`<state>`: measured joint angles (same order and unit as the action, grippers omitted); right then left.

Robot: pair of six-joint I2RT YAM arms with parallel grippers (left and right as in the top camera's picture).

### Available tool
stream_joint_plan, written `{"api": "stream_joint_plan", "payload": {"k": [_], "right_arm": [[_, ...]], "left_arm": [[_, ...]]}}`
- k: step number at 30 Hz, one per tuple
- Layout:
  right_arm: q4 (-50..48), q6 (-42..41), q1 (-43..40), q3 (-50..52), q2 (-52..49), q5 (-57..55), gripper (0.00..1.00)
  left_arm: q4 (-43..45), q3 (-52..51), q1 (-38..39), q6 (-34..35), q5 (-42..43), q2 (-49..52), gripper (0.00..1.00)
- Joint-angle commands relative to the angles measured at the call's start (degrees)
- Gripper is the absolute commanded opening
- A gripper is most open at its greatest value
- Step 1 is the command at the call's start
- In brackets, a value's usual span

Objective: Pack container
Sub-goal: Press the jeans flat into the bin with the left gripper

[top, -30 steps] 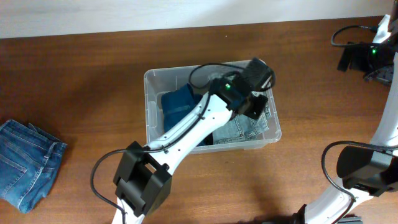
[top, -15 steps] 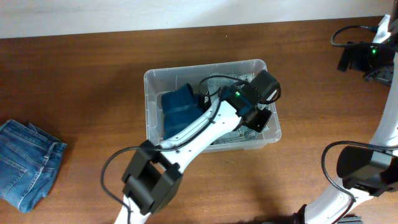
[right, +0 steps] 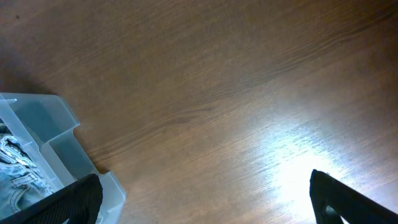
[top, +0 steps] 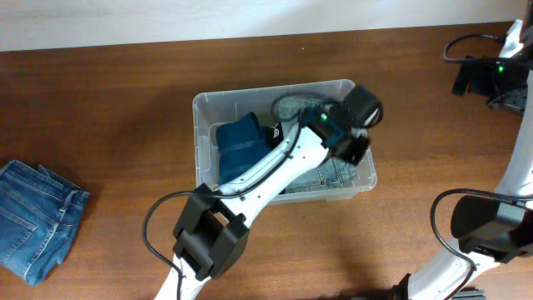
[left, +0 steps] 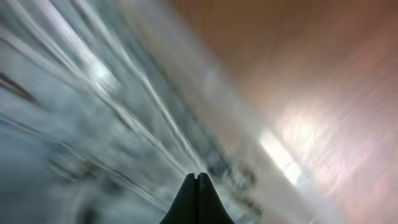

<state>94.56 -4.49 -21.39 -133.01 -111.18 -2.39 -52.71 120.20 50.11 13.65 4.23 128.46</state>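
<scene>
Overhead and wrist views, read from the robot's side outward. Compared with a second ago, the left arm [top: 250,179] has its elbow shifted rightward, and its wrist has crept a little further right over the right part of the container [top: 197,137]. More of the dark blue garment [top: 240,142] now lies uncovered. The container, the folded jeans [top: 33,218] and the right arm keep their places.

The left gripper [left: 198,179] has its two dark fingertips pressed together with nothing seen between them. Its wrist view is streaked with motion blur, showing pale denim and the container's clear wall on one side and brown wood on the other. The right gripper [right: 204,186] stands at its widest and empty over bare table, with a corner of the container low at the left of its view.

The container sits at mid-table. It is a clear rectangular plastic bin with rounded corners and a rolled rim, its walls translucent and cloudy. Inside, the dark blue garment lies folded against the left side, and pale denim [top: 333,175], washed and mottled, lies along the near right side. A black cable [top: 287,103] loops above the far wall. The table [top: 108,108] is reddish-brown wood with fine grain and a glossy sheen. The folded jeans, mid-blue and seamed, lie well apart at the left edge.
</scene>
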Motion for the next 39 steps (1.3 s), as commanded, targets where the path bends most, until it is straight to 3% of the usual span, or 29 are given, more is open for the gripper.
{"api": "stream_joint_plan", "payload": {"k": [1,4,8,28,39], "right_arm": [[0.09,-0.22,-0.02,-0.22,0.44,-0.7,0.98],[0.09,-0.22,-0.02,-0.22,0.44,-0.7,0.98],[0.09,-0.22,-0.02,-0.22,0.44,-0.7,0.99],[0.09,-0.22,-0.02,-0.22,0.44,-0.7,0.98],[0.09,-0.22,-0.02,-0.22,0.44,-0.7,0.98]], "left_arm": [[0.33,5.35,-0.61,-0.76,-10.23,-2.56,0.0],[1.53,5.35,-0.79,-2.54,-17.25,-2.45,0.0],[2.58,5.35,-1.2,-3.08,-20.59,-1.88,0.0],[5.31,5.42,-6.14,-3.08,-15.78,14.36,0.0],[-11.23,18.71,-6.29,-3.04,-16.02,3.8,0.0]]}}
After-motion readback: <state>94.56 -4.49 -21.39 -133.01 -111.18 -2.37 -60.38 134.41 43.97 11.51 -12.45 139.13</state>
